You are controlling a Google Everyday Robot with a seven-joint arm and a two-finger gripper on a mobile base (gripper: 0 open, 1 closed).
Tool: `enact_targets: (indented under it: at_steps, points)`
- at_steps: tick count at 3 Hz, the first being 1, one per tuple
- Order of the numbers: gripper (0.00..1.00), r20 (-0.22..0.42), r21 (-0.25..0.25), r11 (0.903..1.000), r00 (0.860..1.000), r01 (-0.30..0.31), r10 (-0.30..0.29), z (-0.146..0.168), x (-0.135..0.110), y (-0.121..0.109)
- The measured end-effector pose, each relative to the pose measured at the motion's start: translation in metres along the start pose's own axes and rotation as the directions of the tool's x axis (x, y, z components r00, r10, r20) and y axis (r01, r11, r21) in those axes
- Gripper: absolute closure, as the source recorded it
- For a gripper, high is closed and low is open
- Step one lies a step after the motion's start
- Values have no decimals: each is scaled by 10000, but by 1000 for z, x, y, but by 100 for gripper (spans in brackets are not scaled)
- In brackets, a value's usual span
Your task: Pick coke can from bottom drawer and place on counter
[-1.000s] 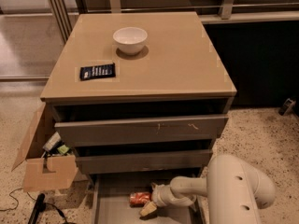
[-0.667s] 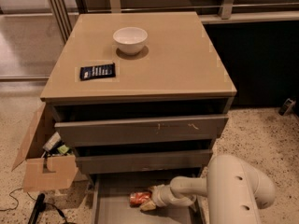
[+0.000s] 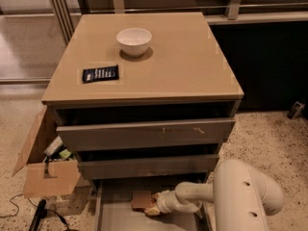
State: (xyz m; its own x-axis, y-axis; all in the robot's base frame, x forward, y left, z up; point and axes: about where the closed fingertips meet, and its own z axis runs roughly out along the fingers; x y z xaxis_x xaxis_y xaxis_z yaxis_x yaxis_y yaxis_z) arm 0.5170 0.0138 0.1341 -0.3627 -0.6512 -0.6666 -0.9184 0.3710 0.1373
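- The can [image 3: 141, 199] shows as a dull red-brown, blurred shape lying low in the open bottom drawer [image 3: 115, 219], towards its back.
- The pincer [image 3: 155, 205] is inside that drawer, at the end of a smooth, rounded white arm [image 3: 240, 196], right against the can; I cannot tell whether it grips it.
- The drawer's floor is flat, matt grey-brown.
- The worktop [image 3: 192, 57] is a matt tan slab carrying a round white bowl [image 3: 134, 40] and a flat black packet [image 3: 100, 73].
- An open cardboard box [image 3: 48, 179] stands left of the cabinet.
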Motion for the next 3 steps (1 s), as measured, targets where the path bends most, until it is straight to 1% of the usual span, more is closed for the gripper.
enact_targets:
  at_steps: [1, 2, 3]
  points:
    - [100, 0, -1, 10000, 10000, 0, 0, 0, 0, 0]
    - [100, 0, -1, 10000, 10000, 0, 0, 0, 0, 0]
    - [100, 131, -102, 9999, 9999, -86, 88, -8, -2, -1]
